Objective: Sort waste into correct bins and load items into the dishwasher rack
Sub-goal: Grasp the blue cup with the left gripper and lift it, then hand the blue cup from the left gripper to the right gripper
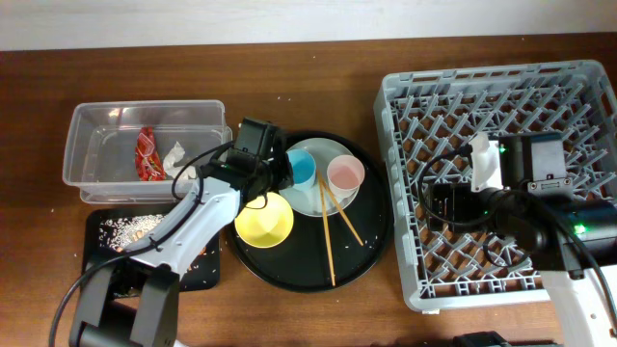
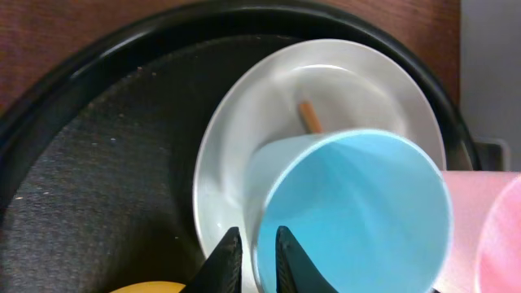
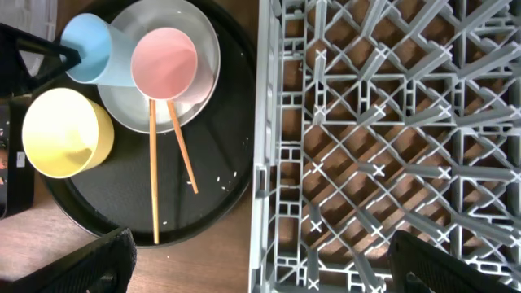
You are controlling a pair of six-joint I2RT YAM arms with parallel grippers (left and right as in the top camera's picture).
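**newbie:** Two cups sit on the plate, mid-frame overhead. The left gripper is closing on the wall of the light blue cup. Tips?

**regular:** Lift it straight up, dodge the pink cup, then swing right to the rack. The right gripper hangs there, fingers wide apart.

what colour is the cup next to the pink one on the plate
Light blue. The cup shows best in the left wrist view.
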